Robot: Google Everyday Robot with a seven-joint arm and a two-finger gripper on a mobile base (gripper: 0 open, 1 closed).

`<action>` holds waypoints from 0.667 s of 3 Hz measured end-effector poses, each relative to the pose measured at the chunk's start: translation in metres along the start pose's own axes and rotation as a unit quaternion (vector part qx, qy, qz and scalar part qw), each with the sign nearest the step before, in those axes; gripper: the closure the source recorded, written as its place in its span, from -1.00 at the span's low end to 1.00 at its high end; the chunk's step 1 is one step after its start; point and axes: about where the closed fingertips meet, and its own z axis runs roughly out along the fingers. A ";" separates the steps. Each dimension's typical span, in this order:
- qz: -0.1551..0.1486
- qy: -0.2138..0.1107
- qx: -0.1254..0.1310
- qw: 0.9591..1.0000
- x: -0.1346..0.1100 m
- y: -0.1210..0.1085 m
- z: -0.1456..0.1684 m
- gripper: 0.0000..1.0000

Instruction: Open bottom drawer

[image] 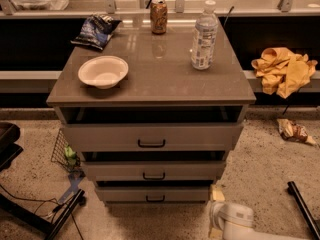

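Located: bottom drawer [125, 194], lowest of three stacked fronts under the counter [165, 79], close to the speckled floor. Flat grey-beige front, matte and smooth, with a small black bar handle [155, 198] at its centre. Dark gap visible above the front; judged as barely out, if at all, so the task is taken as not yet done.

Located: gripper [220, 214], at the bottom edge of the camera view, just beside the right-hand end of the bottom drawer's front and a little below it. White rounded housing with tan pieces on its cabinet side. Opening of the gripper: fully open. No contact with the handle.

Key relation: handle lies to the picture's left of the gripper and slightly higher, near but apart. Long axis of bar and of drawer front runs horizontally, side to side. Judged to call for a sideways shift toward the centre of the front, then a hook or pinch on the bar and a straight pull toward the camera.

Also noted on the counter: pale round bowl [103, 71], clear ribbed plastic bottle [204, 36], metal can [159, 16], crinkled dark snack bag [95, 30]. Slim bar offers little purchase; slip judged the main risk.
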 end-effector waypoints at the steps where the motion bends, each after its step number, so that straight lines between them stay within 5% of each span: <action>1: -0.025 0.026 -0.021 0.999 -0.005 0.016 0.041 -1.00; 2: -0.048 0.037 -0.032 0.998 -0.015 0.013 0.067 -1.00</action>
